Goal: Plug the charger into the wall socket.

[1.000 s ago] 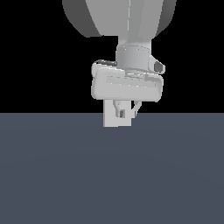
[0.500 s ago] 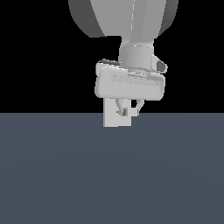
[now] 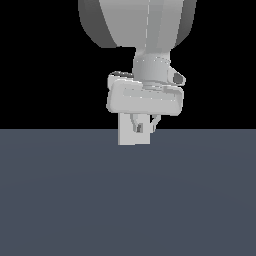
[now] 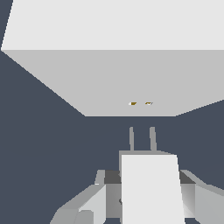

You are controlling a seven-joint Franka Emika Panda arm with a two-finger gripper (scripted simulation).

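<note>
My gripper [image 3: 144, 126] hangs down from the arm and is shut on the charger [image 3: 140, 128], a small light-grey block between the fingers. In the wrist view the charger [image 4: 151, 188] sits between my fingers [image 4: 94, 197], and its two thin prongs [image 4: 131, 139] point at the wall socket [image 4: 113, 78]. The socket's face shows two tiny orange spots [image 4: 132, 103] roughly in line with the prongs. A small gap separates the prong tips from the socket. In the exterior view the socket [image 3: 126, 137] is an upright pale plate directly behind the gripper, partly hidden by it.
The dark grey-blue floor [image 3: 128, 200] spreads across the lower half of the exterior view. The background above it is black. The arm's large upper link [image 3: 140, 25] fills the top of that view.
The hand and upper arm swayed slightly to the exterior view's right and back. The charger stays held in front of the socket.
</note>
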